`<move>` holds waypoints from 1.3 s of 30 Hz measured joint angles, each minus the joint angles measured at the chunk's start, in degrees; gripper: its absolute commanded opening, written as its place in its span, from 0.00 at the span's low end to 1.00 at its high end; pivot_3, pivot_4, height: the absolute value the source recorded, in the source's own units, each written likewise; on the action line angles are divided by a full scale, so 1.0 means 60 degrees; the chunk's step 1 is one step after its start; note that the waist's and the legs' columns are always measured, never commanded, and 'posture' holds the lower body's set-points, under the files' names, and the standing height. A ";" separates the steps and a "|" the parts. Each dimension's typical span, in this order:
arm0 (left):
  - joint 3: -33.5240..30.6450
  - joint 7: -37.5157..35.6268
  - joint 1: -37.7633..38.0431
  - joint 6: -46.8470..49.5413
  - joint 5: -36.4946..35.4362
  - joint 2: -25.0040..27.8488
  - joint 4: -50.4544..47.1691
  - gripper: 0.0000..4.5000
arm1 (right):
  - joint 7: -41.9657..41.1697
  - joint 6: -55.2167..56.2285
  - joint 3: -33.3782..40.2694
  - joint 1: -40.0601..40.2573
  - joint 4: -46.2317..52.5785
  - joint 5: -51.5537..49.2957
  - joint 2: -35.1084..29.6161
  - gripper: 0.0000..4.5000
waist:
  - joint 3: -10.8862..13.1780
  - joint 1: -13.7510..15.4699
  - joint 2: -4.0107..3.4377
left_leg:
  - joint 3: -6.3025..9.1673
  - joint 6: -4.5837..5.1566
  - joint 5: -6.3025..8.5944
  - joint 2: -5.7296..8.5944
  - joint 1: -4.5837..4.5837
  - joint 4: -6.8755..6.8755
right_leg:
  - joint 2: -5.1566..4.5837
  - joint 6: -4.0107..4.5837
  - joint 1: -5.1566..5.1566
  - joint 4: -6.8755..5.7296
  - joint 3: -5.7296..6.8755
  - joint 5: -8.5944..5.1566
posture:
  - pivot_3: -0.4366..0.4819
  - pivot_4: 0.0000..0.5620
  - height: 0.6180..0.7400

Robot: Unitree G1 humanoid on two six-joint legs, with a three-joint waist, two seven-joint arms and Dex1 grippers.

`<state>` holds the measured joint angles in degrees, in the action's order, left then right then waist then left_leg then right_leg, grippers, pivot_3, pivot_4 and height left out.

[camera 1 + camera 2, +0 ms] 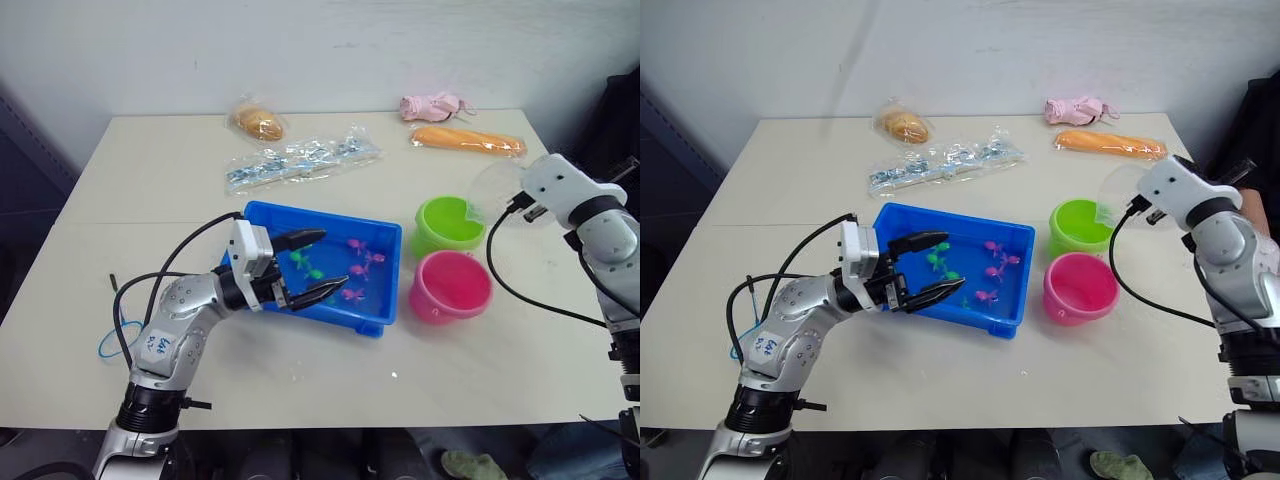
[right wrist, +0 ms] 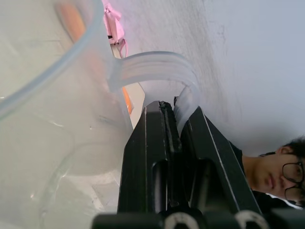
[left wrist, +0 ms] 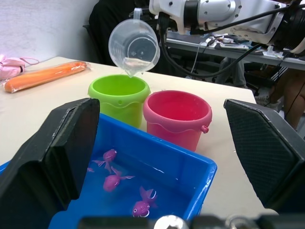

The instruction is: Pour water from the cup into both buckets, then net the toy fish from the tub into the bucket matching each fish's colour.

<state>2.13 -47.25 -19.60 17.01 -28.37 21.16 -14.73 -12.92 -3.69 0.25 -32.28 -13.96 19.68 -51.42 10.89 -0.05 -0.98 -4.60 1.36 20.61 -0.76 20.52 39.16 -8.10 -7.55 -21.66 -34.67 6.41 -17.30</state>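
Your right gripper (image 2: 174,112) is clamped on the handle of the clear cup (image 3: 134,47), fingers pressed together around the thin plastic loop, and the cup is tipped spout-down directly over the lime green bucket (image 1: 449,224). That tilt puts the spout above the bucket's mouth, so the water should fall inside rather than onto the desk (image 1: 150,170); a little water seems to sit at the lip.

The hot pink bucket (image 1: 451,285) stands touching the green one, on the side nearer the desk's front edge, so judging by the layout a short shift of the cup would reach it for the second pour.

Your left gripper (image 1: 310,267) hovers with its fingers spread wide apart, empty, over the left part of the blue tub (image 1: 385,300), which lies near the middle of the desk just left of the buckets. It looks parked there, out of the pour's way yet close to the toy fish (image 1: 352,270), pink and green, scattered in the tub.

The blue ring near the desk's left front edge, by the left arm, may be the net (image 1: 112,345); you cannot be sure.

Wrapped items lie along the far edge: a bun (image 1: 258,122), a clear packet (image 1: 300,162), a long orange packet (image 1: 468,141) and a pink bundle (image 1: 432,106). A person shows beside the gripper fingers in the right wrist view.
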 measured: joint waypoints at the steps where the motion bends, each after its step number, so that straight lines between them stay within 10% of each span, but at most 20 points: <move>1: 0.0001 0.0014 0.0000 0.0000 0.0003 -0.0001 0.0000 1.00 | 0.0066 0.0102 0.0000 -0.0004 -0.0026 0.0120 0.0000 0.01 | 0.0000 -0.0002 0.0000 | 0.0001 0.0000 0.0000 -0.0001 0.0000 0.0000 | 0.0001 0.0000 0.0000 0.0000 0.0001 0.0000 | 0.48 0.27 1.00; 39: 0.0128 0.0232 0.0067 -0.0302 0.0342 -0.0082 -0.0040 1.00 | 0.3546 0.3738 -0.1361 -0.1293 -0.2593 0.3951 -0.0392 0.01 | 0.0001 -0.0033 0.0002 | 0.0004 -0.0007 -0.0004 -0.0006 0.0004 0.0000 | 0.0003 0.0000 0.0000 0.0005 0.0003 0.0000 | 0.48 0.27 1.00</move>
<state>2.89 -45.87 -19.20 15.20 -26.31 20.67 -14.97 8.36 18.74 -7.91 -40.04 -29.51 43.39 -53.77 10.90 -0.25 -0.96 -4.57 1.31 20.58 -0.79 20.55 39.16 -8.08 -7.55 -21.66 -34.63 6.43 -17.30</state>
